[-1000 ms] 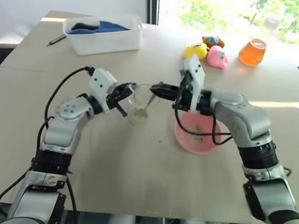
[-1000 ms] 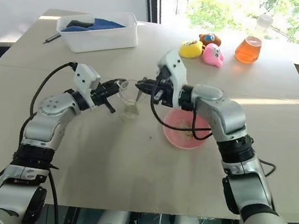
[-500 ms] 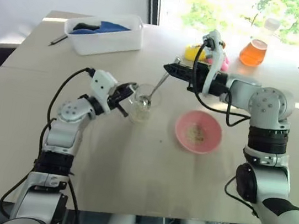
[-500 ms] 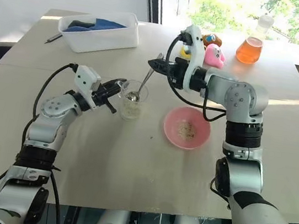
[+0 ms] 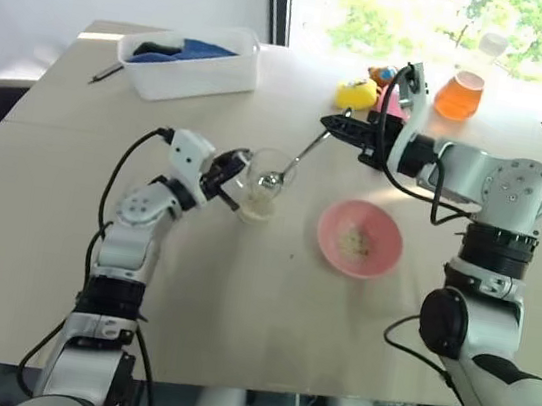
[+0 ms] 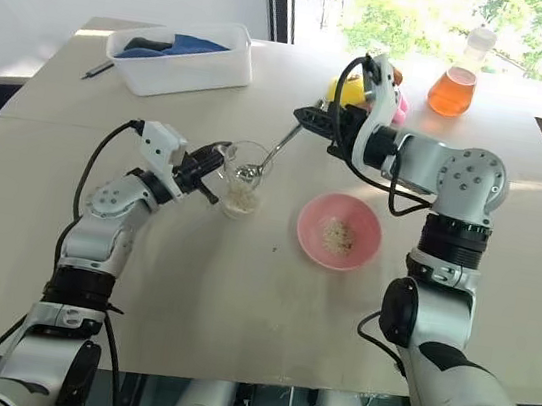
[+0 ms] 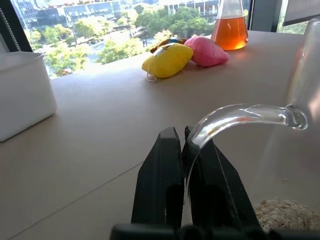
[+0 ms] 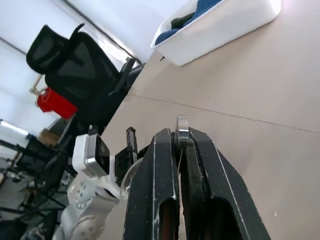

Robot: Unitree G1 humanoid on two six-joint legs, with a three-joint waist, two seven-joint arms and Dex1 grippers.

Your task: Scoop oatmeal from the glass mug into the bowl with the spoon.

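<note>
On the pale beige table [image 5: 237,299], near its middle, stands the small clear glass mug [image 5: 263,184] with a side handle, a pale clump of flaky oatmeal [image 6: 241,197] lying at its bottom. At the mug's left side the left gripper [image 5: 232,170] has its two black fingers pressed together on the curved glass handle [image 7: 235,116], pinching it; the left wrist view shows the handle arching out from between the fingers [image 7: 162,170] and the oatmeal through the glass wall. From the right, the right gripper [image 5: 334,123] reaches in level above the table, its black fingers squeezed shut on the end of the slim silver metal spoon [image 5: 292,164]. That long handle slants down from the gripper to the mug, and the oval spoon bowl sits at the mug's rim, above the oatmeal. In the right wrist view the handle's tip shows clamped between the two fingers [image 8: 160,185].

Well to the right of the mug, apart from it, rests the shallow round pink bowl [image 5: 330,252], with a small scatter of oatmeal specks in its middle.

Farther back lie a white rectangular plastic tub [image 5: 193,76] with blue and dark things in it, a dark pen [image 5: 103,71] beside it, yellow and pink soft toys [image 7: 170,59], and a conical flask of orange liquid [image 5: 459,91].
</note>
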